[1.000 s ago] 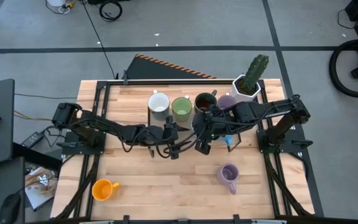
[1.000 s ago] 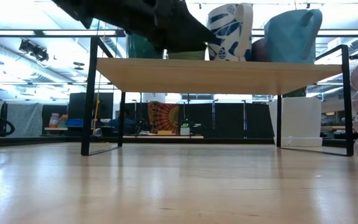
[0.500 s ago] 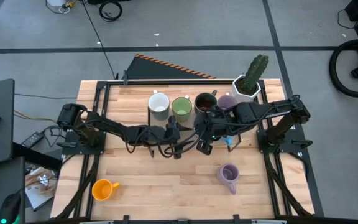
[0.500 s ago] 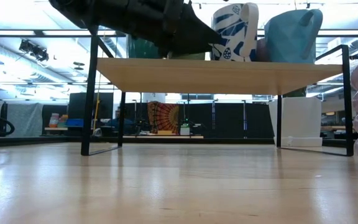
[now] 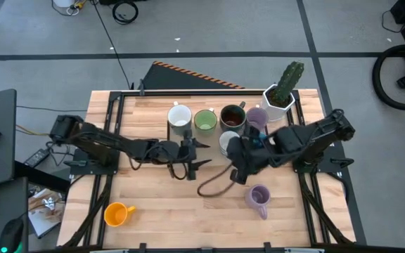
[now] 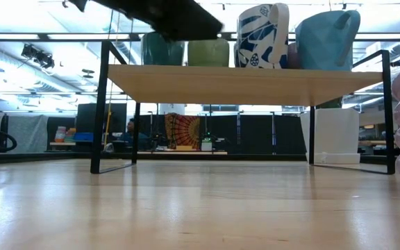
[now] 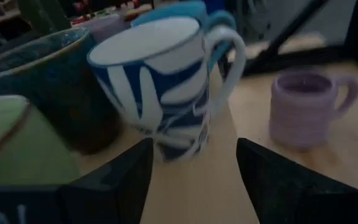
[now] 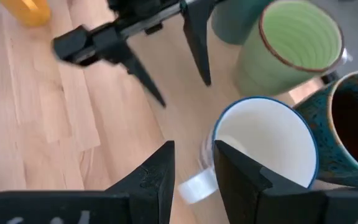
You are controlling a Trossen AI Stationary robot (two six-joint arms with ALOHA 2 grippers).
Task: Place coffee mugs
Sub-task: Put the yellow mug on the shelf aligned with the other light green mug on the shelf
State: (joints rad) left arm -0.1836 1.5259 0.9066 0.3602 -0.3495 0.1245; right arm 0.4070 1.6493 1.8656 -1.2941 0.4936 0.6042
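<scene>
No text, label, brand, number or sign can be read in any view. The white mug (image 7: 160,87) bears only a blue leaf-like pattern, not lettering, and the room beyond the table (image 6: 200,208) shows nothing legible.

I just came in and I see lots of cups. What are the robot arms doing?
They are putting mugs on a shelf. The right gripper is above a blue-and-white mug that stands on the shelf near a green mug. The left gripper is open beside it, touching nothing. An orange mug and a purple mug wait on the table.
</scene>
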